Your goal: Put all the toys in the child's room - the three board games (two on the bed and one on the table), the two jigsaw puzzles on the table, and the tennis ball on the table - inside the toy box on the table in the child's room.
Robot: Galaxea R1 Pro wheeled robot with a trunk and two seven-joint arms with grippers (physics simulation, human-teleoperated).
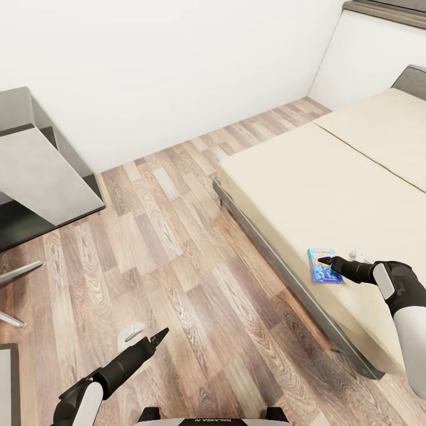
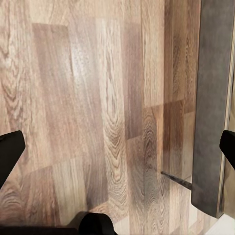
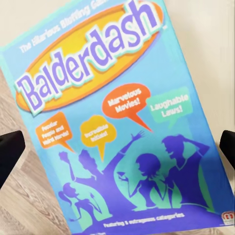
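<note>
Right hand (image 1: 322, 260), fingers spread open, hovers over blue board game (image 1: 323, 265) at bed (image 1: 307, 177) edge.

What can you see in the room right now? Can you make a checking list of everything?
Surface: wide beige bed with a dark grey frame, standing on the wood-plank floor.
Job's things: flat blue Balderdash game box lies flat near the bed's edge.
Clutter: nothing seen.
Grippers: right gripper hovers over the game box, fingers spread on either side, not gripping; left gripper is open over the floor, holding nothing.
Cables: nothing seen.
Surroundings: white wall; grey side panel of a piece of furniture on the robot's left; low grey headboard at the far end of the bed.
</note>
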